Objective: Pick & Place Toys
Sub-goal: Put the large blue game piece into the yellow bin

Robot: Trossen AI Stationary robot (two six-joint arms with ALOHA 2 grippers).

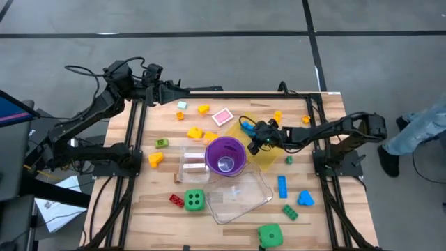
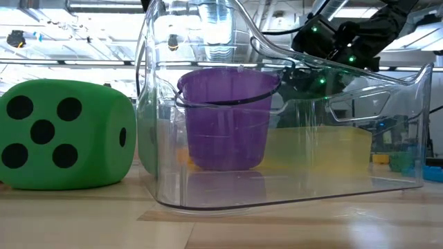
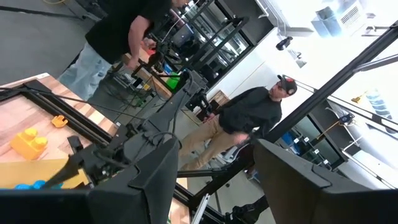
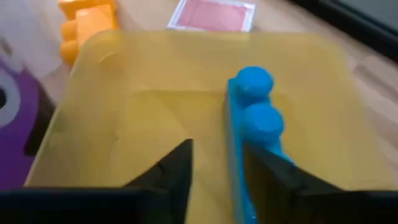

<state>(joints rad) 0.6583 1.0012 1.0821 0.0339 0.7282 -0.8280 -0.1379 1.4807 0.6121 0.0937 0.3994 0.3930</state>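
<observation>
a: right gripper [image 4: 214, 163] over the yellow tray [image 4: 155, 106], beside the purple cup [image 1: 225, 155], fingers closing on the blue brick [image 4: 252, 118] standing on edge.

b: hard, light, slick plastic; best pinched across flat sides, below the studs.

a: left gripper [image 3: 214, 168] parked at the tabletop's [image 1: 230, 209] far left corner, fingers spread, holding nothing.

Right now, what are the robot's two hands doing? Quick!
Left gripper: open, holding nothing, raised at the table's far edge.
Right gripper: closing on a blue brick over the yellow tray.
</observation>
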